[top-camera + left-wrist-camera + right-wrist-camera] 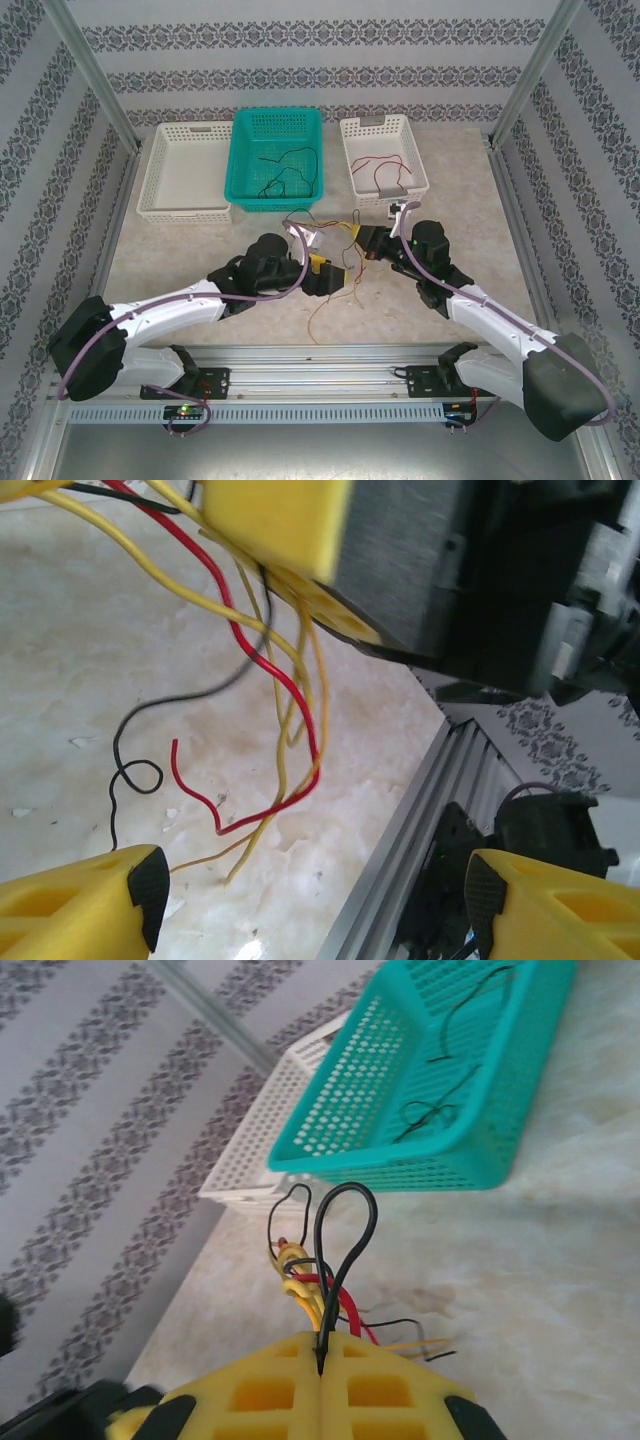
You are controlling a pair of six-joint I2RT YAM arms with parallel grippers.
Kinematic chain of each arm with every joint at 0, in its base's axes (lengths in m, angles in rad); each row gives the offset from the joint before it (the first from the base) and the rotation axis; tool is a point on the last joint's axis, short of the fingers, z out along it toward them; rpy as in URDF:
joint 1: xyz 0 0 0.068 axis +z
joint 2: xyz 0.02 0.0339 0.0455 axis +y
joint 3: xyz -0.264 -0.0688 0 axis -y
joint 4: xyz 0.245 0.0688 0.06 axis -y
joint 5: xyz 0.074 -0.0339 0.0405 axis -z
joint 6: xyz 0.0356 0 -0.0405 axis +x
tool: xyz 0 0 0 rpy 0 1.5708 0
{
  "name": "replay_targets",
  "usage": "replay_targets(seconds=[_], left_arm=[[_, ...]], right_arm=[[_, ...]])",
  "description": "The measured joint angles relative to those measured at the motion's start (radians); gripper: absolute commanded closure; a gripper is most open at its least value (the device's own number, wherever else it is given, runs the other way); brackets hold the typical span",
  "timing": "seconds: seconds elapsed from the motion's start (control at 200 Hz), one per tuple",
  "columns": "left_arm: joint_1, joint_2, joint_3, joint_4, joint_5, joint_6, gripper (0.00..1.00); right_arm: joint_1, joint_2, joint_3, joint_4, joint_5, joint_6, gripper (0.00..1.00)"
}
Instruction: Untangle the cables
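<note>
The cables [340, 228] are bunched in a tangle of red, yellow and black strands between the two hands, lifted above the table [200, 250]; loose ends are seen trailing down onto it. The right hand [368, 245] is clamped on the tangle; in its wrist view the yellow fingers [260, 1390] are pressed together with a black cable [318, 1230] pinched between them, looping upward above a knot of yellow and red. The left hand [325, 275] is held just beside the tangle with its fingers [90, 905] spread wide and nothing between them; the cables [297, 688] are seen there hanging from one of the right hand's yellow fingers [280, 520]. At the far side of the table a teal basket [243, 160] is flanked by two white baskets [152, 175]; thin black wires [285, 172] are laid in the teal one, red wires [385, 165] in the right white one.
</note>
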Motion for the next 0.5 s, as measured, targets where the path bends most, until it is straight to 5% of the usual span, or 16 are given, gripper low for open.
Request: replay_targets(seconds=[0.235, 0.5], left_arm=[[0.134, 0.005, -0.086, 0.202, 0.006, -0.163, 0.23], [0.148, 0.020, -0.085, 0.289, -0.020, -0.232, 0.22]], right_arm=[[0.006, -0.030, -0.006, 0.032, -0.085, 0.007, 1.00], [0.013, -0.039, -0.010, 0.056, -0.150, 0.016, 1.00]])
